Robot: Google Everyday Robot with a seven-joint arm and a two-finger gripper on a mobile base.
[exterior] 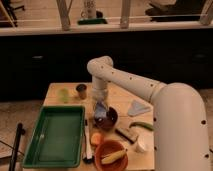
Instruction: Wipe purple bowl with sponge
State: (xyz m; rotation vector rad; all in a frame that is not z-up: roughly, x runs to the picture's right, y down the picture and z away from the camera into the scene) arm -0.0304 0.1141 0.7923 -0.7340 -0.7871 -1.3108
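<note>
Starting far left on the worktop (121,96): a long green tray (55,136), lying along the left edge. Behind it, near the back, a small green cup (63,95) and just beside that a darker brown cup (81,91). Along the tray's right wall, a slim utensil (88,146) with a dark handle, lying lengthwise.

Now to the centre: the tool (101,112) pointing straight down from the white arm (131,83), right at the left rim of the purple bowl (109,121). At its tip, the sponge (102,107), a pale-blue pad over the bowl's left edge. Clamped there, not loose.

Crowded around the bowl: a small orange piece (96,139) just in front, and nearer the front edge an orange bowl (111,151) holding a yellow banana (114,157). Just right of the purple bowl, a brown oblong block (126,133), lying at a slant.

Further right: a pale folded cloth (138,107), a green oblong vegetable (142,125) in front of it, and a white cup (142,145) near the front, tucked against the robot's bulky white body (180,130) filling the right side.
</note>
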